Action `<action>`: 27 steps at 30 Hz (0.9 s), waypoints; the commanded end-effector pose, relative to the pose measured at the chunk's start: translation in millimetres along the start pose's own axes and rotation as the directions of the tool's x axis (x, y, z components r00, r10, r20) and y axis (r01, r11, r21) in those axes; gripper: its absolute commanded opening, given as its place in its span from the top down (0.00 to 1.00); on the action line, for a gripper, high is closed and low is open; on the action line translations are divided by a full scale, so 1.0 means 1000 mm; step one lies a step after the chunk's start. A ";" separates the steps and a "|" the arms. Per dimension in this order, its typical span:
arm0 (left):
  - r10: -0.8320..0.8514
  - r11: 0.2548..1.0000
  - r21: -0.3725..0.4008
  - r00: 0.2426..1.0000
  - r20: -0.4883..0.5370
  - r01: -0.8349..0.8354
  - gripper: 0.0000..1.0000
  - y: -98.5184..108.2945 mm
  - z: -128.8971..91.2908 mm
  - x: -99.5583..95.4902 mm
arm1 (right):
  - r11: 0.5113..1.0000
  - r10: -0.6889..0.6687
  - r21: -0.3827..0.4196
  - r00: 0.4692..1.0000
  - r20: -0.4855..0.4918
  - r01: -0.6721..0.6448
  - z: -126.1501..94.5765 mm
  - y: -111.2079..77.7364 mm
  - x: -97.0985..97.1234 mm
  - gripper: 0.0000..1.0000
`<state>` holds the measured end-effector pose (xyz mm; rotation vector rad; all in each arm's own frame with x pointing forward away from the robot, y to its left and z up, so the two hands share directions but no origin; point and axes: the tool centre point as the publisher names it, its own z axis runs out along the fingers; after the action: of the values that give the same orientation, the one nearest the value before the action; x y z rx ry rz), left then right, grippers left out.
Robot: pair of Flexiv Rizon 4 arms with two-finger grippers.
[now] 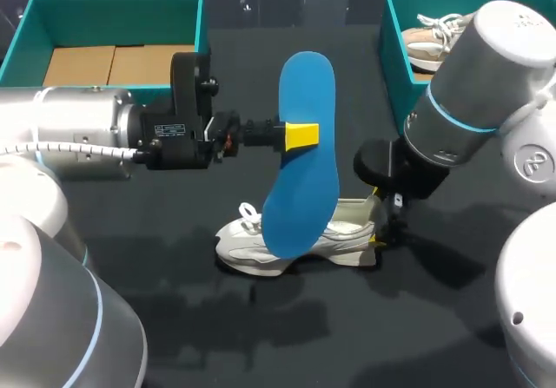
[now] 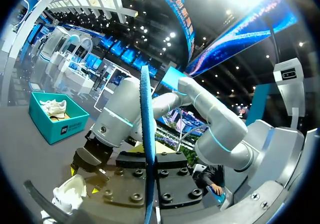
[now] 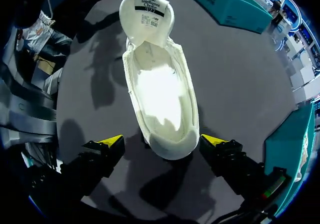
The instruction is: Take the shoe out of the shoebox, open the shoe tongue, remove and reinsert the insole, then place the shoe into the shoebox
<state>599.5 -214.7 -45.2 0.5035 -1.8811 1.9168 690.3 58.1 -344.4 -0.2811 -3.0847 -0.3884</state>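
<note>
A blue insole [image 1: 302, 158] hangs upright above the table, gripped at its edge by my left gripper [image 1: 301, 134], which is shut on it. In the left wrist view the insole [image 2: 147, 149] shows edge-on between the fingers. Below it a white shoe [image 1: 300, 236] lies on the black table, tongue pulled open; its bare inside shows in the right wrist view [image 3: 161, 96]. My right gripper [image 3: 164, 143] stands open around the shoe's heel, one yellow tip [image 3: 112, 140] on each side, not touching. A teal shoebox [image 1: 109, 36] with a cardboard floor sits at the back left.
A second teal box [image 1: 398, 41] at the back right holds a beige shoe [image 1: 434, 41]. My right arm [image 1: 469, 101] stretches in front of that box. The black table [image 1: 261, 336] runs on toward the front.
</note>
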 end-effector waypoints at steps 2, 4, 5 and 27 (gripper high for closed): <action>0.000 1.000 0.003 1.000 0.001 0.000 1.00 0.001 0.001 0.000 | 0.948 -0.008 0.317 1.000 0.011 0.005 0.003 0.006 0.001 0.00; 0.000 1.000 0.003 1.000 0.001 0.000 1.00 0.001 0.001 0.000 | 0.947 -0.015 0.322 1.000 0.016 0.009 0.002 0.008 0.001 0.00; 0.000 1.000 0.003 1.000 0.001 0.000 1.00 0.001 0.001 0.000 | 0.946 -0.020 0.323 1.000 0.019 0.012 0.002 0.008 0.001 0.00; 0.000 1.000 0.003 1.000 0.001 0.000 1.00 0.001 0.001 0.000 | 0.940 -0.075 0.336 0.996 0.047 0.055 -0.016 0.047 -0.008 0.00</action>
<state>599.5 -214.6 -45.1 0.5034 -1.8811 1.9165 703.1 90.8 -319.2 -0.1857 -3.1548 0.0616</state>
